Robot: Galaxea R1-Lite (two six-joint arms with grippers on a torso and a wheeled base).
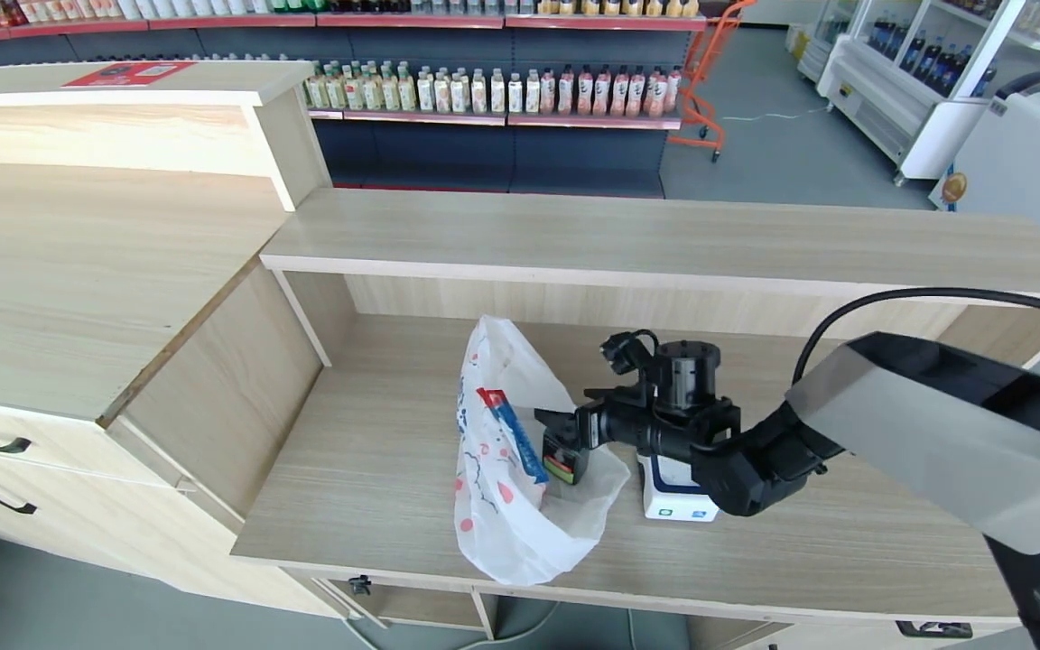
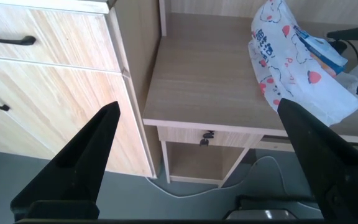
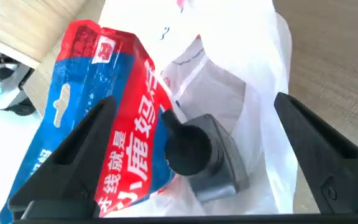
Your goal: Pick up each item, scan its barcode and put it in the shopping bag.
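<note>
Shopping bag [image 1: 520, 533] lies on the surface [image 1: 366, 487], mouth facing the right tool [image 1: 556, 438]. Its fingers stand wide around a dark capped item [image 3: 207, 155], seemingly inside the bag beside a red-and-blue packet [image 3: 98, 143], free to settle. Left tool [image 2: 197, 104], also wide, hangs by the drawers [image 2: 42, 68].

Matt wood, thin plastic, glossy film.
Pale matt wood grain on the desk [image 1: 376, 469]; thin, crinkled, half-clear white plastic for the shopping bag [image 1: 493, 533]; glossy red-and-blue film on the packet [image 3: 104, 124]; smooth white plastic on the scanner [image 1: 675, 495].
</note>
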